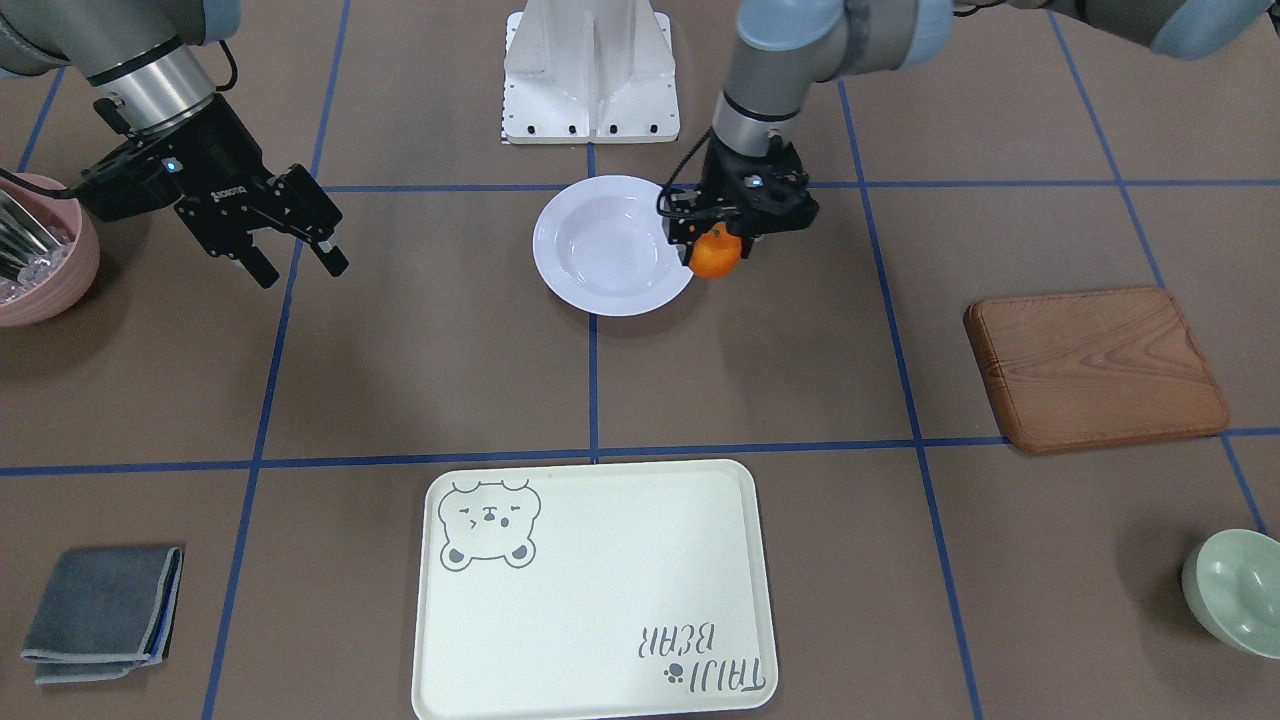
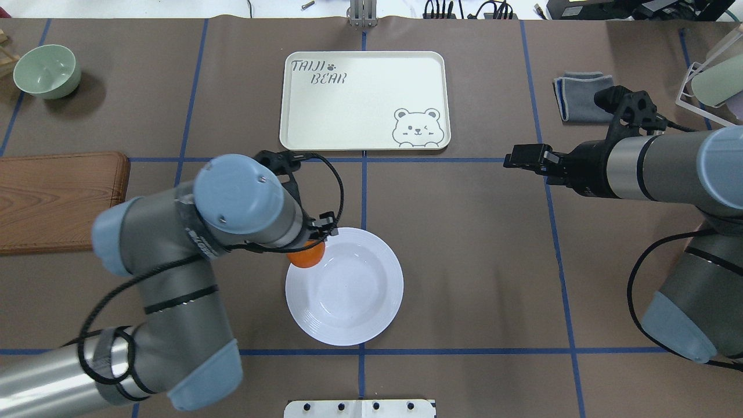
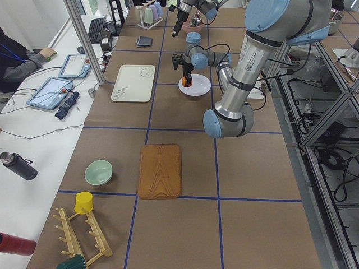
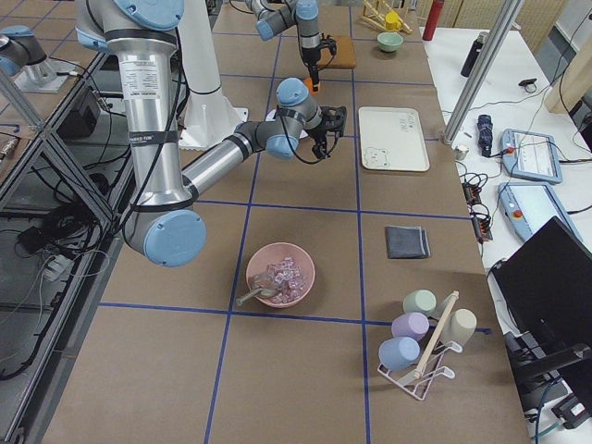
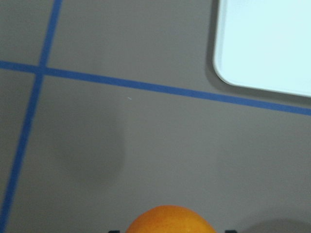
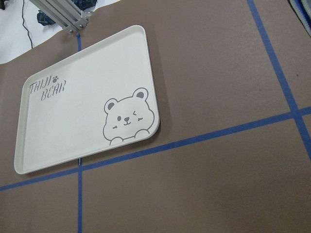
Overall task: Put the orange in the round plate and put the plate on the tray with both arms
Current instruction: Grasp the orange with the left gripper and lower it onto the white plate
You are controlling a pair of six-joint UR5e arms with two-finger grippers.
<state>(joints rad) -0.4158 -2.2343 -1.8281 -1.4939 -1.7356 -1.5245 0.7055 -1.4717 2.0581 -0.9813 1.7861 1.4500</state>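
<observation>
My left gripper [image 1: 716, 250] is shut on the orange [image 1: 716, 254], holding it over the rim of the round plate [image 1: 600, 295] on the side toward my left arm. From overhead the orange [image 2: 306, 256] overlaps the far-left rim of the white plate [image 2: 371, 328]. In the left wrist view the orange [image 5: 170, 221] peeks up at the bottom edge, with a corner of the tray [image 5: 272, 43] beyond. The cream bear tray [image 2: 364, 98] lies bare past the plate. My right gripper [image 1: 300, 268] hovers open and holds nothing, well off to the plate's other side.
A brown wooden board [image 1: 1095, 365] and a pale green bowl [image 1: 1235, 590] lie on my left side. On my right are a pink bowl [image 1: 45, 265] holding utensils and a folded grey cloth [image 1: 100, 610]. The white base [image 1: 590, 75] stands behind the plate.
</observation>
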